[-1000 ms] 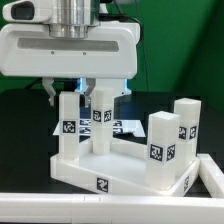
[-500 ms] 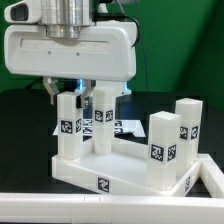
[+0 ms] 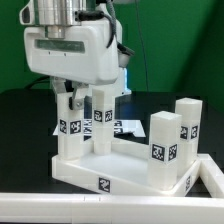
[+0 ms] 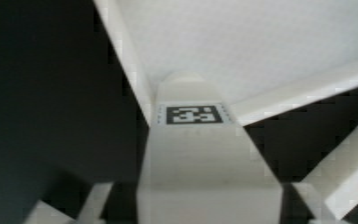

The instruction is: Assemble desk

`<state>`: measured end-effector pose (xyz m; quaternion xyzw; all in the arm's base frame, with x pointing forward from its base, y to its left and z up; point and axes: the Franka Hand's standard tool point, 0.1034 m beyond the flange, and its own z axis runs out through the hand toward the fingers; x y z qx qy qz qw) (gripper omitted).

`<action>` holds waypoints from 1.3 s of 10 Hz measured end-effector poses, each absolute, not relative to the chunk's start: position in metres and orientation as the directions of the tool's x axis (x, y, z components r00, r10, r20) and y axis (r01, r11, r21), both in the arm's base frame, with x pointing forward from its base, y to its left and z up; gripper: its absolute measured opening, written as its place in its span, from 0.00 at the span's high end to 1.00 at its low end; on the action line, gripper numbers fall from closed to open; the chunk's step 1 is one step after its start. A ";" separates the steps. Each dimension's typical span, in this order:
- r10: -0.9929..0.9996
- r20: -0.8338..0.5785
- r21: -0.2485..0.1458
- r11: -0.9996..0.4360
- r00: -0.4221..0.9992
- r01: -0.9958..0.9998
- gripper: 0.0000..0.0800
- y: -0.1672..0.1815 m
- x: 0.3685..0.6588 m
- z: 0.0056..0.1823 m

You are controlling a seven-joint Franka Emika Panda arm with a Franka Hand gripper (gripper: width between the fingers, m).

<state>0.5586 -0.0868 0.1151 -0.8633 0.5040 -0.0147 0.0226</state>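
All four legs (image 3: 164, 148) stand in the top (image 3: 110, 176), so I'd call it nearly done. My tool (image 3: 82, 98) straddles one leg (image 3: 69, 124); can't tell if it's clenched.

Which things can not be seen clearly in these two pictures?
- Exterior view: the gripper's fingers, partly hidden by the near-left white square block leg; whether they clamp it is unclear.
- Exterior view: the white rimmed plastic desk top, partly hidden by the legs.
- Wrist view: part of the desk top, out of frame.

We see our claw (image 3: 78, 100) hanging from the white wrist housing at about ten o'clock in the exterior view, pointing straight down at six o'clock, its dark fingers (image 3: 60, 97) slightly parted.
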 end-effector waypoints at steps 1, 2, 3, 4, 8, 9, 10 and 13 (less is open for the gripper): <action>-0.912 -0.007 -0.054 -0.408 0.409 -0.911 0.64 -0.086 0.558 0.115; -0.956 -0.019 -0.057 -0.292 0.293 -0.955 0.64 -0.087 0.558 0.115; -0.981 -0.026 -0.056 -0.192 0.194 -0.980 0.64 -0.086 0.559 0.115; -0.993 -0.031 -0.061 -0.113 0.115 -0.992 0.64 -0.087 0.559 0.115; -0.986 -0.033 -0.062 -0.160 0.162 -0.985 0.52 -0.087 0.560 0.115; -0.976 -0.033 -0.062 -0.215 0.217 -0.975 0.29 -0.087 0.560 0.116; -0.950 -0.025 -0.065 -0.309 0.311 -0.949 0.29 -0.088 0.561 0.116; -0.813 0.001 -0.063 -0.582 0.583 -0.811 0.19 -0.088 0.560 0.116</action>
